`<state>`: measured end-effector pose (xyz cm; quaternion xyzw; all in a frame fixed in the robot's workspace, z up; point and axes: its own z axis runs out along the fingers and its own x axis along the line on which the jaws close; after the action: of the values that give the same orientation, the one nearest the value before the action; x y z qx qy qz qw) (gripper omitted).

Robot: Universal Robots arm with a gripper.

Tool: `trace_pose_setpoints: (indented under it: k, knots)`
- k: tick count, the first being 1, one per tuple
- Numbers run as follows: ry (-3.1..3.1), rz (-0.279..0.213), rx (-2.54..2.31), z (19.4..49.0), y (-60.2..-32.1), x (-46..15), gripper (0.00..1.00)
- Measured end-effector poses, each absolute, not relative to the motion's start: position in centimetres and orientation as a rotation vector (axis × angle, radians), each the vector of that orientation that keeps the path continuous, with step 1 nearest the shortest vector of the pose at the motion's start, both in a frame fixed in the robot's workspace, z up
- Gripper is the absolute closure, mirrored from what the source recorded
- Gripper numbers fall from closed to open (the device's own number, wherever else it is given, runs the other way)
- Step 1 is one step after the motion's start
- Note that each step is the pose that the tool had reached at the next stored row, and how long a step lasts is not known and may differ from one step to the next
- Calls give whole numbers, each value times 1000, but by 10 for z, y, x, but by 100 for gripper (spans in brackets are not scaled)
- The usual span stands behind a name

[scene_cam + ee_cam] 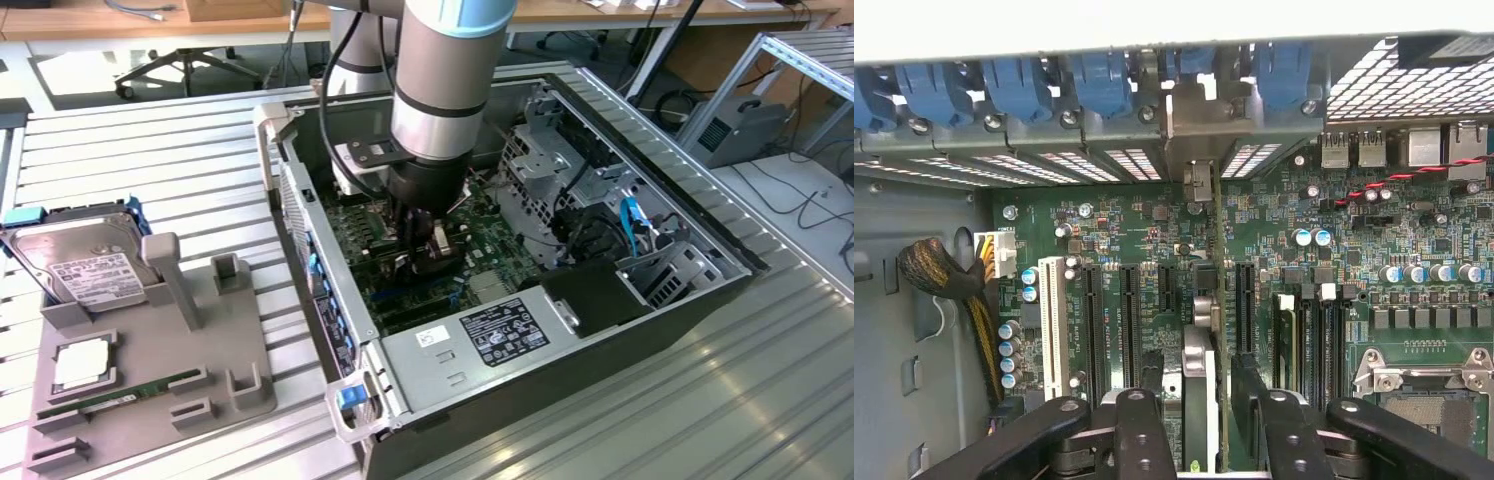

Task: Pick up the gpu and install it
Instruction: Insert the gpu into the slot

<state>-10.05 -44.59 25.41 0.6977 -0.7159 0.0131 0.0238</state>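
gpu standing in its slot, gripper spread either side of it

the gpu point(1200, 370) stands on edge in the motherboard point(1414, 225), in line with one of the long black expansion slots, its pale metal bracket point(1197, 135) reaching up to the row of blue slot clips point(1104, 80) on the case's rear wall. in the wrist view the gripper point(1199, 420) has its fingers point(1144, 435) spread, one on each side of the card's top edge with a gap showing between finger and card, so the hand reads as open around the card rather than pinching it. judged from this, the pick-up is done and the card is at least placed in the slot; the install looks near its end.

in the exterior view the arm reaches straight down into the open computer case point(694, 215), and the gripper point(430, 262) sits low over the board, inside the case. the grey parts holder point(200, 385) beside the case carries the hard drive point(83, 272), a cpu point(83, 365) and the memory stick point(114, 395).

hard to tell: whether the card's connector is fully seated, since the fingers and the card's own body cover the slot; whether the bracket is latched under its clip; and the card's face, seen edge-on.
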Motion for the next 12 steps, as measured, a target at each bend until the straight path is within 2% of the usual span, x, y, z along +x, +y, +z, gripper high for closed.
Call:
trace_pose_setpoints:
  k: [12]
  knots:
    - [-2215,41,2159,286,-445,-101,60]
